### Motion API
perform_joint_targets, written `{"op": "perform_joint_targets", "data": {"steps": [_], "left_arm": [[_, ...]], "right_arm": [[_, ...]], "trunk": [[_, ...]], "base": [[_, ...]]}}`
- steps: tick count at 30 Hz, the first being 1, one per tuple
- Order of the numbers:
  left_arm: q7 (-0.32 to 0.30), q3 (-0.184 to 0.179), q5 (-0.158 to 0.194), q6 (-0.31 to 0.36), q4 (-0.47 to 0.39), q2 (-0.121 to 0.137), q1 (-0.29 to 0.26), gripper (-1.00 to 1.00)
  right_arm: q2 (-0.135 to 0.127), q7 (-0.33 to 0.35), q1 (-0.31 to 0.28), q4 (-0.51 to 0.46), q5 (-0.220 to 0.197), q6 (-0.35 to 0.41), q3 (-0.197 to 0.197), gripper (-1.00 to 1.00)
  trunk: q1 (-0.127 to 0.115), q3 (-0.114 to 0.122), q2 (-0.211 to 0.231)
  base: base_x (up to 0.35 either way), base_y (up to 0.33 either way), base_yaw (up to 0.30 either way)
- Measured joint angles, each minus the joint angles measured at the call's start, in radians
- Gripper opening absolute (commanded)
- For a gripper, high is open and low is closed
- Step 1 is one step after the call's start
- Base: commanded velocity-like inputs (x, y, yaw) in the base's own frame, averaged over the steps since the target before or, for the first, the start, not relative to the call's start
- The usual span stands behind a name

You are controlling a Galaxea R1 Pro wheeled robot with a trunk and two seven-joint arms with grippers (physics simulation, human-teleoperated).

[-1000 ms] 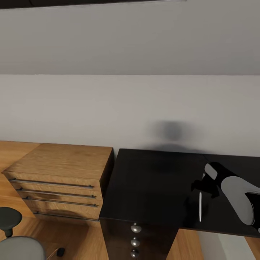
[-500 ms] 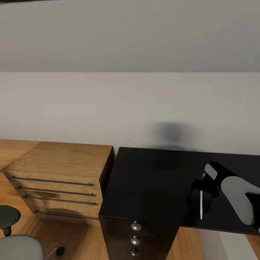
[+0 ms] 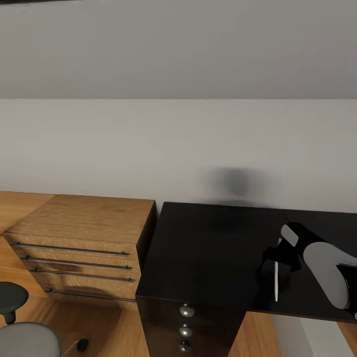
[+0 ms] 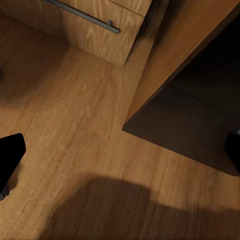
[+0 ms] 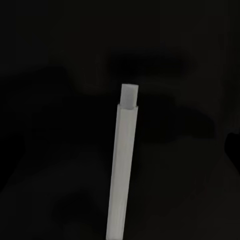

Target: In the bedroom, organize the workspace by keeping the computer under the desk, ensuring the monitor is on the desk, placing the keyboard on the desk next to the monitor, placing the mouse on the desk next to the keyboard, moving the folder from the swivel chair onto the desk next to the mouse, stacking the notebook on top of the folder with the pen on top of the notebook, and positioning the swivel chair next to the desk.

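**Pen lying on the black desk top**

No brand, label or writing can be read on anything here.

In the head view the right gripper (image 3: 276, 258) sits at the lower right of the frame, over the desk (image 3: 208, 253), and is open above the pen (image 3: 276, 281); the whitish stick lies on the glossy black top. In the right wrist view the pen (image 5: 123, 165) stands out pale against the dark surface.

The desk's front edge runs across the lower middle of the frame, with round silver knobs (image 3: 186, 311) on the drawers below it. The black top around the pen is bare. At the left, a wooden drawer chest (image 3: 79, 248) stands just beside the desk's left edge. The swivel chair (image 3: 20, 322) shows at the lower left corner, well apart from the desk.

The left wrist view looks at wooden floor (image 4: 75, 130), with the left gripper's fingertips (image 4: 10, 157) spread wide, holding nothing.
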Motion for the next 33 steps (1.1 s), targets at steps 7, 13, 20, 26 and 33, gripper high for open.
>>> {"op": "perform_joint_targets", "data": {"steps": [7,13,20,26,33], "left_arm": [[0.000,0.000,0.000,0.000,0.000,0.000,0.000,1.00],[0.000,0.000,0.000,0.000,0.000,0.000,0.000,1.00],[0.000,0.000,0.000,0.000,0.000,0.000,0.000,1.00],[0.000,0.000,0.000,0.000,0.000,0.000,0.000,1.00],[0.000,0.000,0.000,0.000,0.000,0.000,0.000,1.00]], "right_arm": [[0.000,0.000,0.000,0.000,0.000,0.000,0.000,1.00],[0.000,0.000,0.000,0.000,0.001,0.001,0.000,-1.00],[0.000,0.002,-0.001,0.000,0.014,0.003,0.006,-1.00],[0.000,0.002,-0.001,-0.001,0.013,0.003,0.005,-1.00],[0.000,0.002,0.000,-0.001,0.013,0.003,0.005,-1.00]], "trunk": [[0.000,0.000,0.000],[0.000,0.000,0.000],[0.000,0.000,0.000],[0.000,0.000,0.000],[0.000,0.000,0.000]], "base": [[0.000,0.000,0.000],[0.000,0.000,0.000],[0.000,0.000,0.000],[0.000,0.000,0.000],[0.000,0.000,0.000]]}}
